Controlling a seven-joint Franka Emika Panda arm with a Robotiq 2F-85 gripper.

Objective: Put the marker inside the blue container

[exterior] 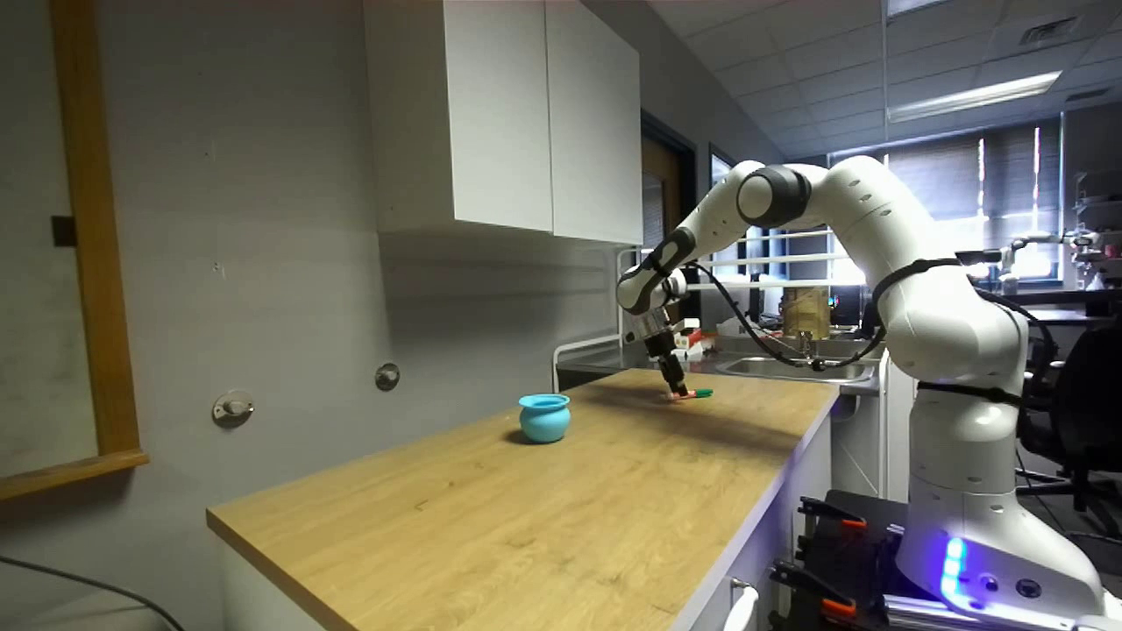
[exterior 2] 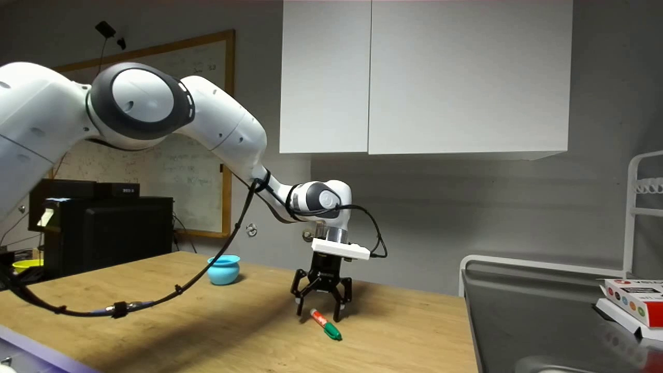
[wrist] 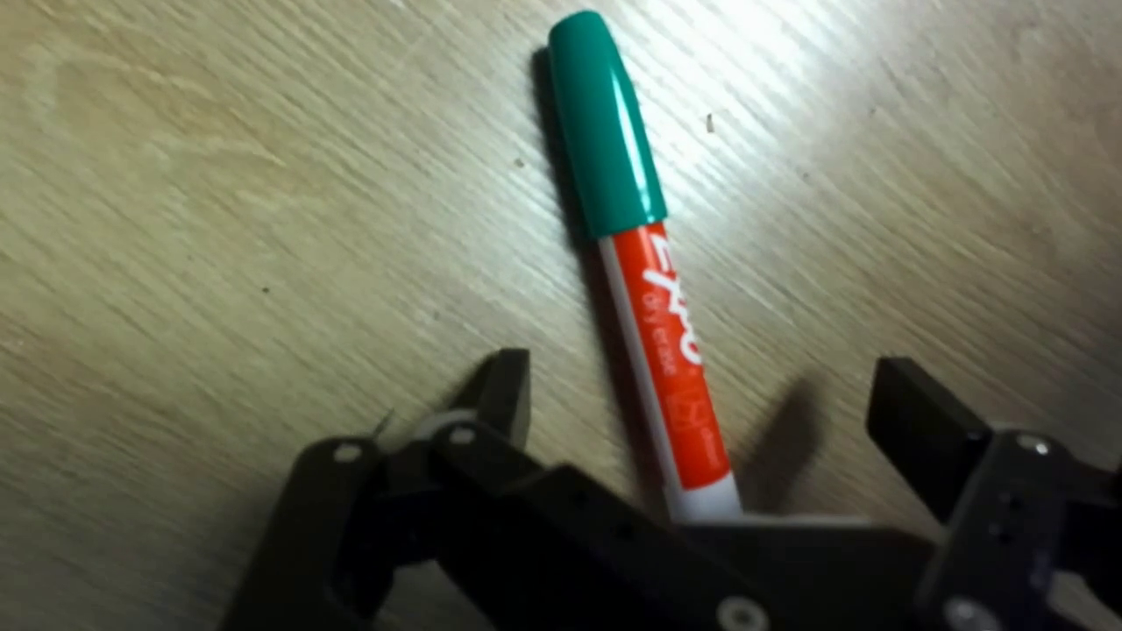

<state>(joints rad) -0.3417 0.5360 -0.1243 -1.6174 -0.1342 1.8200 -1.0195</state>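
The marker, with a green cap and a red and white body, lies on the wooden counter; it shows in both exterior views (exterior: 703,393) (exterior 2: 325,325) and in the wrist view (wrist: 653,289). My gripper (exterior 2: 318,313) points down over its white end with the fingers open. In the wrist view the fingertips (wrist: 701,377) stand apart on either side of the marker's body, not touching it. The marker's white end is partly hidden behind the gripper. The blue container, a round teal pot, stands upright on the counter in both exterior views (exterior: 544,421) (exterior 2: 224,271). It is out of the wrist view.
The wooden counter (exterior: 526,517) runs along a grey wall. A white cabinet (exterior 2: 466,77) hangs above it. A metal sink (exterior: 789,368) and boxes (exterior 2: 634,300) are beyond the counter's end. A black cable (exterior 2: 191,282) hangs from the arm.
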